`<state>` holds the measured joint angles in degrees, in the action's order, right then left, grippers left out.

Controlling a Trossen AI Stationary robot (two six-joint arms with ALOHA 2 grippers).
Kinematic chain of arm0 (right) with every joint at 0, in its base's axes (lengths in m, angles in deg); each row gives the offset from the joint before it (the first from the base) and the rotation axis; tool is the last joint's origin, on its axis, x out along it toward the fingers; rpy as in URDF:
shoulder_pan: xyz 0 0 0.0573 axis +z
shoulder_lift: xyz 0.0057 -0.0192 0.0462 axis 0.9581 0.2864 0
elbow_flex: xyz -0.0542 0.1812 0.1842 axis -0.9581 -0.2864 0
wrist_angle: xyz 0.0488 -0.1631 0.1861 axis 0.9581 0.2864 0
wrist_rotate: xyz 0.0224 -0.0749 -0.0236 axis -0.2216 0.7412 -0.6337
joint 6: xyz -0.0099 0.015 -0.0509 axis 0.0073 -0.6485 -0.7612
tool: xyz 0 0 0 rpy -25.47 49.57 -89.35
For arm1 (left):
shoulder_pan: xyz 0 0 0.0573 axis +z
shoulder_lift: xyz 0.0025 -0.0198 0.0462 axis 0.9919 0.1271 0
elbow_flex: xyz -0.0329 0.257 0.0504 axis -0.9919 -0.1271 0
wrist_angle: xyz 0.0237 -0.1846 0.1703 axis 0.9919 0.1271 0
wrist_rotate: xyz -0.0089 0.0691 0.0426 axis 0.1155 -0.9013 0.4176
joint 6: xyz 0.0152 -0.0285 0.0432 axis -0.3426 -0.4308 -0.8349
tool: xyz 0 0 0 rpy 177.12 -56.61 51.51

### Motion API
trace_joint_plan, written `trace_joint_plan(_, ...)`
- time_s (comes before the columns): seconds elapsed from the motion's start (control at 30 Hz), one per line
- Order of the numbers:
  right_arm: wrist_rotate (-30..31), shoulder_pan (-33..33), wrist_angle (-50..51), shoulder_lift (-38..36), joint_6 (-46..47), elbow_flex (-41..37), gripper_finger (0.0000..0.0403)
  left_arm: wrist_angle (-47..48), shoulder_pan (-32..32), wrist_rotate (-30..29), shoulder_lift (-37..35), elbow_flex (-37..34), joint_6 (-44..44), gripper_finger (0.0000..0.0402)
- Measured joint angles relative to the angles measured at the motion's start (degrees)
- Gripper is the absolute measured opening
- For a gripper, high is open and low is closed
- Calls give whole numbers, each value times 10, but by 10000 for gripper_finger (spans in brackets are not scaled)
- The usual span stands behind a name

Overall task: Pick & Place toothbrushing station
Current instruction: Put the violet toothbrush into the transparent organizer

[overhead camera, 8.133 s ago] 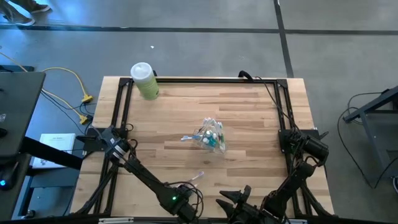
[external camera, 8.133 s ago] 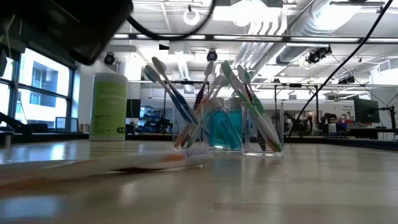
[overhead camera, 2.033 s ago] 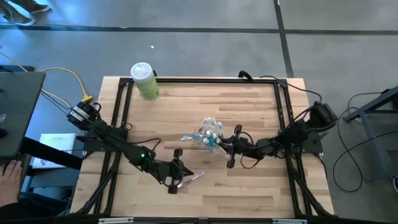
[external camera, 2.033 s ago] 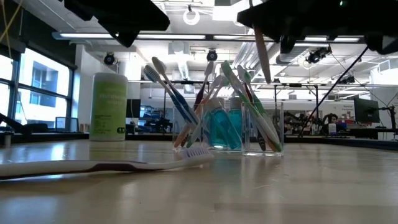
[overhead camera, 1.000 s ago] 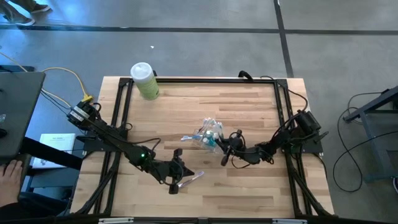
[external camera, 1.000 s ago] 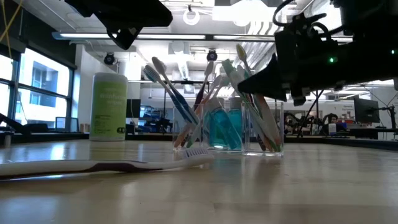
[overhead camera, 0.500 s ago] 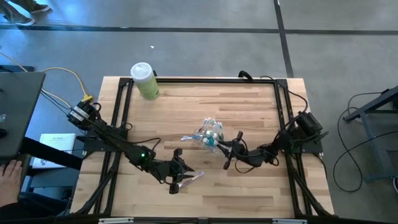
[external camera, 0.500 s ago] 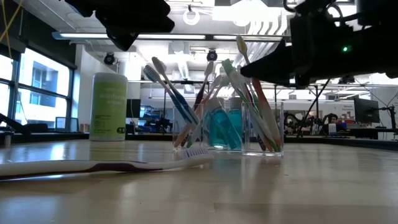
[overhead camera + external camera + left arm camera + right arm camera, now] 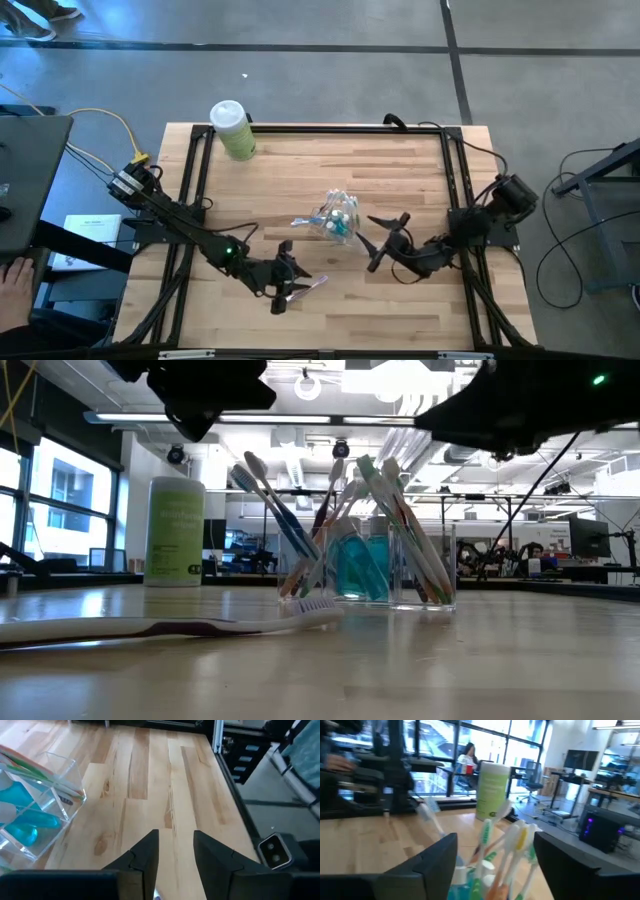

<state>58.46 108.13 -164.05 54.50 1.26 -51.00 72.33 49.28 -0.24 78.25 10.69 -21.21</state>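
Note:
A clear plastic cup [image 9: 340,222] stands mid-table, holding several white, pink and green toothbrushes [image 9: 400,530] and teal tubes [image 9: 360,565]. The brushes lean on its rim, heads up. One more white-and-pink toothbrush [image 9: 150,627] lies flat on the table nearer the front [image 9: 308,284]. My left gripper [image 9: 286,286] hangs open over that brush's handle end, and its fingers [image 9: 150,852] show a clear gap. Just right of the cup, my right gripper [image 9: 382,242] stands wide open, its fingers [image 9: 435,862] pointing toward the brush heads [image 9: 505,845] without touching them.
A pale-green bottle with a white cap [image 9: 232,130] stands at the far left corner [image 9: 175,530]. A black frame [image 9: 300,128] runs along the table's far and side edges. Bare wood lies to the right [image 9: 200,785] and near the front.
My right gripper, which held a toothbrush slanted over the cup, has opened and let it go. The brush has slid down among the others in the cup. The gripper has then drawn back toward the table's right edge and risen.

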Motion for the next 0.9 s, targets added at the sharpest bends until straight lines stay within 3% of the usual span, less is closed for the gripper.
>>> trace_joint_plan(0.17, 3, 33, 0, -4, -2, 0, 276, -2, -6, 0, 0, 0, 30, 118)
trace_joint_plan(0.77, 2, 73, 1, -4, 1, 0, 268, -3, 3, 12, 63, 8, 91, 118)
trace_joint_plan(0.9, 2, 72, 7, -4, 2, 0, 268, 37, 6, 9, 62, 36, 89, 118)
